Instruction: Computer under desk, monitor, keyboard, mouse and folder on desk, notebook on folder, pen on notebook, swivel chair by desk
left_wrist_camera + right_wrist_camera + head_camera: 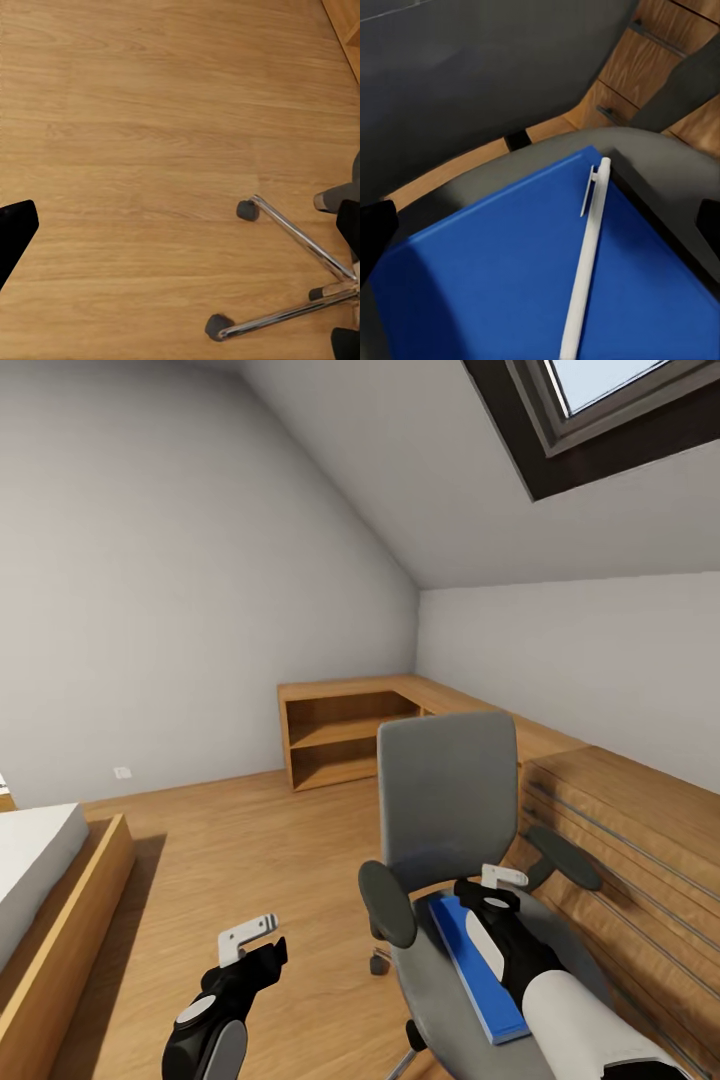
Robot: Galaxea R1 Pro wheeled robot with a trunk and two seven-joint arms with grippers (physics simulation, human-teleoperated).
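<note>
The right tool (pixel 497 890) hovers open over the pen (pixel 585 262) lying on the folder (pixel 478 970), apparently lining up a pick; the left tool (pixel 255 945) hangs empty, its opening unclear.

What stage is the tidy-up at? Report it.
Nothing looks done yet. The folder lies on the swivel chair seat, the pen on top of it. The right gripper hovers over the folder. Left: moving the folder and pen to the desk.
</note>
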